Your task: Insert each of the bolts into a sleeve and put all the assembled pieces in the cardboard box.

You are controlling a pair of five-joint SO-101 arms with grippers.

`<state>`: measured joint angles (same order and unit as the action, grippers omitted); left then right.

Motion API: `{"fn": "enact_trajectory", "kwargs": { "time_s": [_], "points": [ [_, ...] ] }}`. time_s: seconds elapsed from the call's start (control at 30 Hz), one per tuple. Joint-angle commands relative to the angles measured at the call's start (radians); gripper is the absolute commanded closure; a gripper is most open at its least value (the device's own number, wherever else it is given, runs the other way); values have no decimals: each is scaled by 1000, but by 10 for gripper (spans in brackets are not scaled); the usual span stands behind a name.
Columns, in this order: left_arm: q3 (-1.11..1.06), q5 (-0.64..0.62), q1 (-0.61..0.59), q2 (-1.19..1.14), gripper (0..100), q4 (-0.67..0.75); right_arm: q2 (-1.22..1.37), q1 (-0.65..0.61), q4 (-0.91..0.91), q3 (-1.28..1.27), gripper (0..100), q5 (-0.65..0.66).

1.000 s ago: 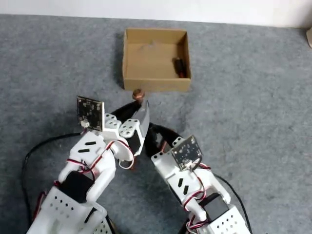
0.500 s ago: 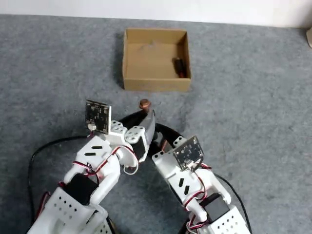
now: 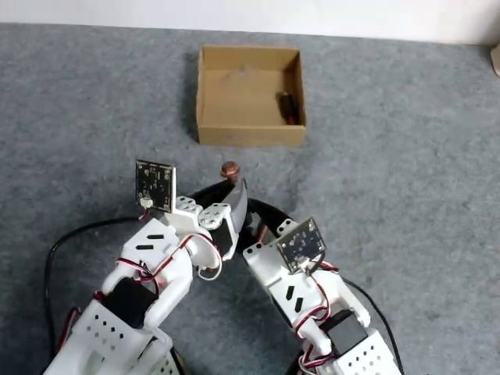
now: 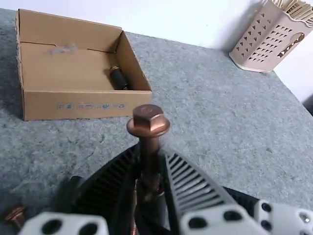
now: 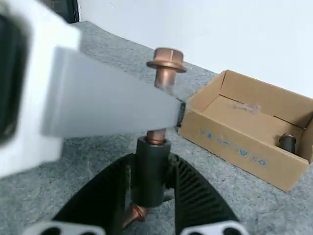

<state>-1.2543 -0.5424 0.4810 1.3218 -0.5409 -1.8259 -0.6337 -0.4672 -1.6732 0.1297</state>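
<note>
Left claw [image 4: 150, 157] clamped on an upright copper bolt [image 4: 148, 121], whose shaft meets the top of the black sleeve [image 5: 149, 161] gripped by the right claw [image 5: 150, 188]. Beyond, on the grey tabletop [image 3: 391, 156], the cardboard box [image 3: 248, 137] holds one assembled piece [image 3: 289, 108] beside a side wall.

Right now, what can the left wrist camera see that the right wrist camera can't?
The left wrist view adds a beige holder with cut-out holes. The right wrist view adds the black sleeve in the right end effector, with the copper bolt standing at its top. Both share that bolt, the cardboard box and the assembled piece inside it.
</note>
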Motion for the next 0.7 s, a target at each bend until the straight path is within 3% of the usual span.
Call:
{"fn": "enact_trajectory", "kwargs": {
  "time_s": [0.0, 0.37, 0.43, 0.6, 0.67],
  "points": [
    [-2, -5, -15, 13, 995, -12, -13, 10, 33, -136, 994, 5],
    [-90, 87, 41, 13, 979, -14, -13, 48, 35, -136, 994, 5],
    [-91, 83, 41, 13, 900, -14, -13, 48, 35, -136, 994, 5],
    [-120, 64, 41, 10, 595, -17, -13, 48, 35, -137, 994, 5],
    [-125, 29, 41, 13, 541, -17, -13, 48, 35, -137, 994, 5]
  ]
}}
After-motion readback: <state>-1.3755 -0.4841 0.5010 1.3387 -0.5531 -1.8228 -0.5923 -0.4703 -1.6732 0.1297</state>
